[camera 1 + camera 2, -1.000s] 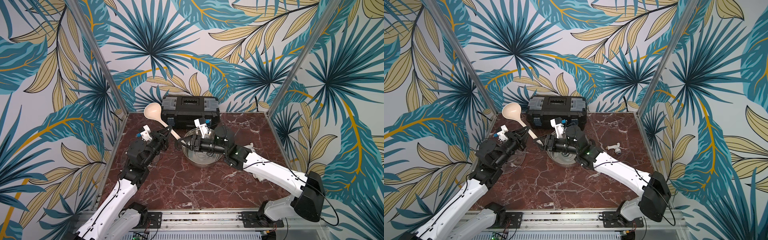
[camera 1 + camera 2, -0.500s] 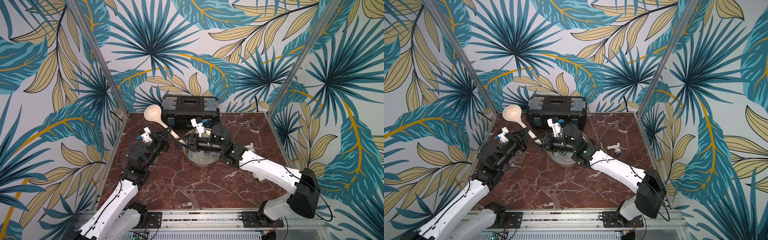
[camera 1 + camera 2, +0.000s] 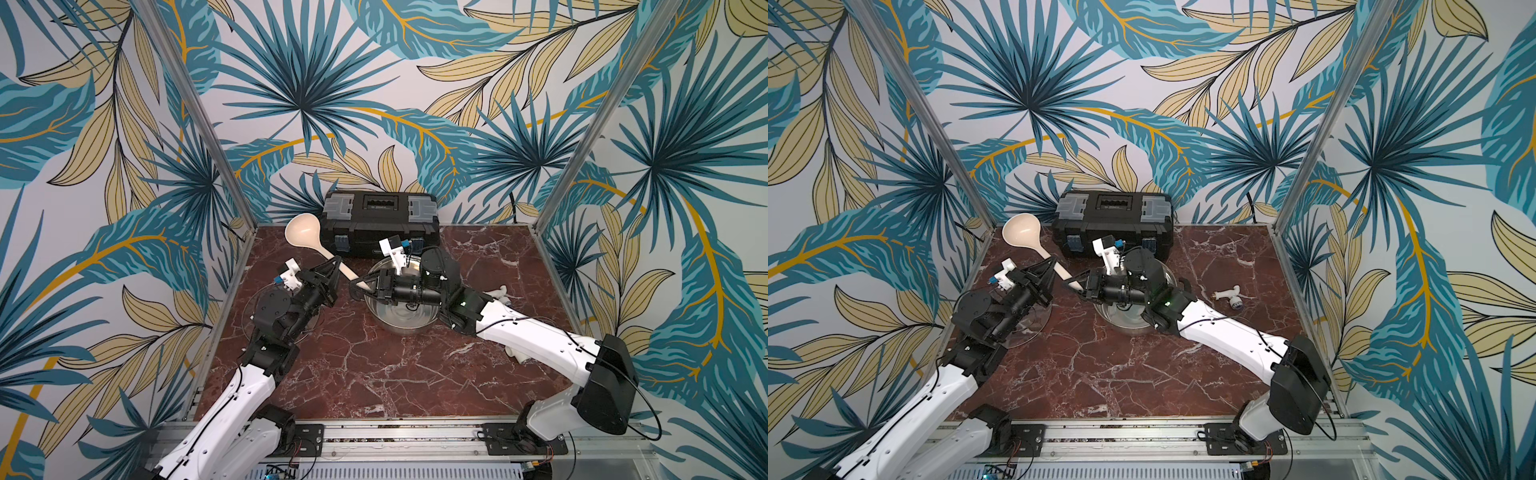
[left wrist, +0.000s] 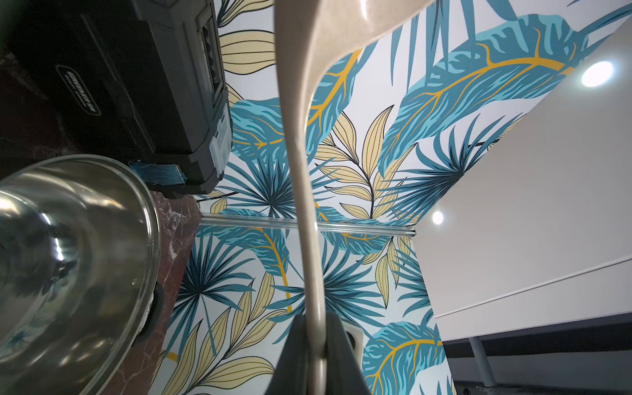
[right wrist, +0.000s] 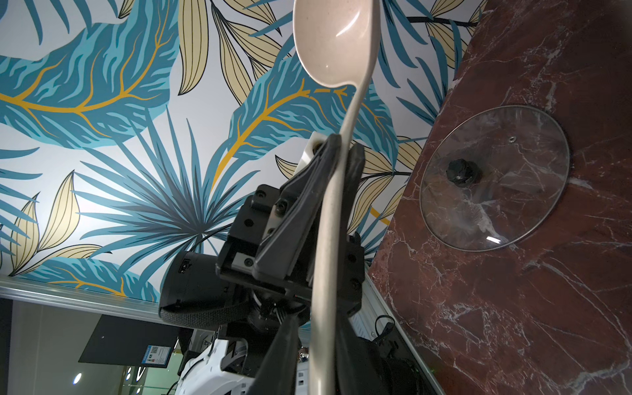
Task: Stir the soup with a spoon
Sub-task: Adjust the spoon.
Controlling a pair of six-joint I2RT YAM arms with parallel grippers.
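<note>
**Spoon handover above the pot; stirring has not begun.**

Your left tool (image 3: 336, 262) is clenched midway along the slim handle of the cream-beige plastic spoon (image 3: 302, 232). Its deep round bowl is raised toward the back wall, clear of the round shiny stainless-steel pot (image 3: 403, 320) on the red marble worktop (image 3: 374, 374). Your right tool (image 3: 360, 286) brackets the handle's free end near the pot's rim, but it is still closing and has not clamped yet. The clear glass lid (image 5: 506, 205) lies on the worktop, off the pot. Likely next: secure the right grip, release the left, then tip the bowl down into the pot.

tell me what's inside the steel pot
Only bare shiny metal shows inside the pot; no soup, and the spoon is held outside it. The right arm covers its far part.
</note>
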